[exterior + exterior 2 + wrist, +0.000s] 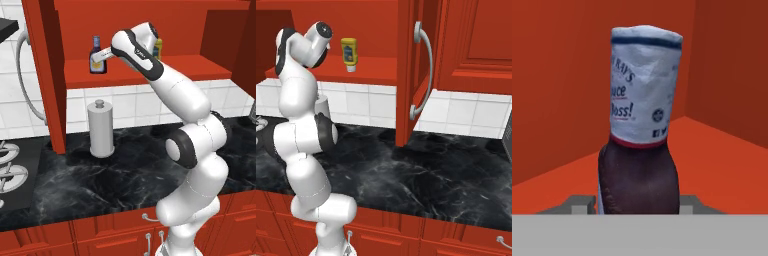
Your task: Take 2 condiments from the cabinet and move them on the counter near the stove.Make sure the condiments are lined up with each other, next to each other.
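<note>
The dark brown condiment bottle (96,46) with a blue-grey cap and pale label stands upright at the left of the red cabinet shelf (200,70). My gripper (99,59) reaches in from the right and is shut on its lower body. In the hand view the bottle (639,125) looms close, with a fingertip (582,204) pressed against each side. The yellow squeeze bottle (348,52) stands further right on the shelf (376,70), and the arm partly hides the yellow bottle (158,48) in the left base view. Below lie the black marble counter (100,180) and the stove (10,170) at the left.
A tall grey cylinder with a knob top (101,130) stands on the counter under the shelf. An open cabinet door (408,75) with a curved silver handle (425,70) juts out to the right. Red drawer fronts (120,240) run below the counter edge.
</note>
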Controlling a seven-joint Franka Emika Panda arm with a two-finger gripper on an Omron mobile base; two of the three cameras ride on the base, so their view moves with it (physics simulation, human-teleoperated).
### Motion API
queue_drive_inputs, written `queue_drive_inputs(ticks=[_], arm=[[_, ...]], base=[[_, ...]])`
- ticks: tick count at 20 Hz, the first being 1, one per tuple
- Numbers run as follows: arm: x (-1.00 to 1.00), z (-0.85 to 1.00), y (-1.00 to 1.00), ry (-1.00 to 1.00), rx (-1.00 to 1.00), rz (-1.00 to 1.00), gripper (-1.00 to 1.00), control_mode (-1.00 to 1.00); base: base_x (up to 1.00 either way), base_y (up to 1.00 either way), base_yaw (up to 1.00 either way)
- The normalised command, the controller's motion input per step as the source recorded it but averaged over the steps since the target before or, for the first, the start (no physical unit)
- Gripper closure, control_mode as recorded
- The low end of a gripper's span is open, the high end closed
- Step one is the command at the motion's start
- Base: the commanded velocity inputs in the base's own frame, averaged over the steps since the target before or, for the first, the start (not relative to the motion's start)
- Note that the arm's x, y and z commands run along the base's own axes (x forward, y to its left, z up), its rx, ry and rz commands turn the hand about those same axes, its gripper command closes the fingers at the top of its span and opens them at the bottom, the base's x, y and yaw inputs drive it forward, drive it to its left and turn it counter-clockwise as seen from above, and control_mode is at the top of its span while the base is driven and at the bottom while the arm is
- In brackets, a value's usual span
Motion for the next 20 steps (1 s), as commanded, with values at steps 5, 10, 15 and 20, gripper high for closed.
queue_drive_inputs(ticks=[5,10,15,20], arm=[[-0.03,-0.01,0.00,0.00,0.00,0.00,1.00,-1.00],[-0.41,-0.25,-0.06,-0.07,0.00,0.00,1.00,-1.00],[-0.83,-0.04,-0.30,-0.14,0.00,-0.07,1.00,-1.00],[-1.00,0.22,-0.57,-0.10,0.00,-0.19,1.00,-1.00]], base=[[0.00,0.00,0.00],[0.00,0.00,0.00],[0.00,0.00,0.00],[0.00,0.00,0.00]])
